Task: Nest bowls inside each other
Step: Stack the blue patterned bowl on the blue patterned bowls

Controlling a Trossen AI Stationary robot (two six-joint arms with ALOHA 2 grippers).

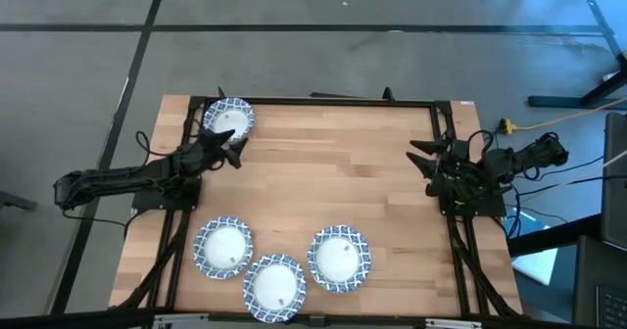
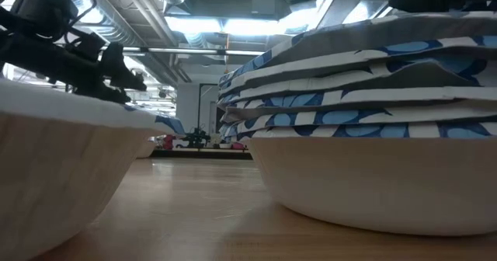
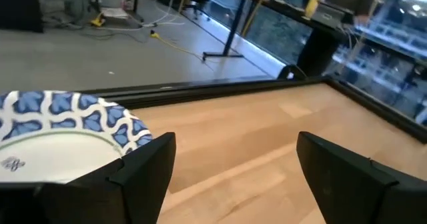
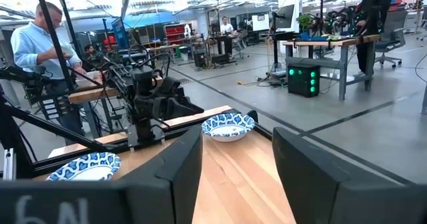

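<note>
1. Evenly lit from above in the high view; only short, soft shadows under the arms on the table [image 1: 333,182].
2. Bright ceiling strip lights [image 2: 233,24] glaring at the top of the low view, washing out detail around them.
3. Fairly sharp up close in the low view: stacked bowls [image 2: 365,106] crisp, only the near left bowl [image 2: 54,160] slightly soft.
4. Soft motion blur across the left wrist view; dark end effector fingers [image 3: 143,174] nearly featureless, bowl rim [image 3: 80,114] pattern still clear.
5. Bright, daylight-like in the right wrist view; foreground fingers [image 4: 177,171] in shade, room behind crisp.
</note>
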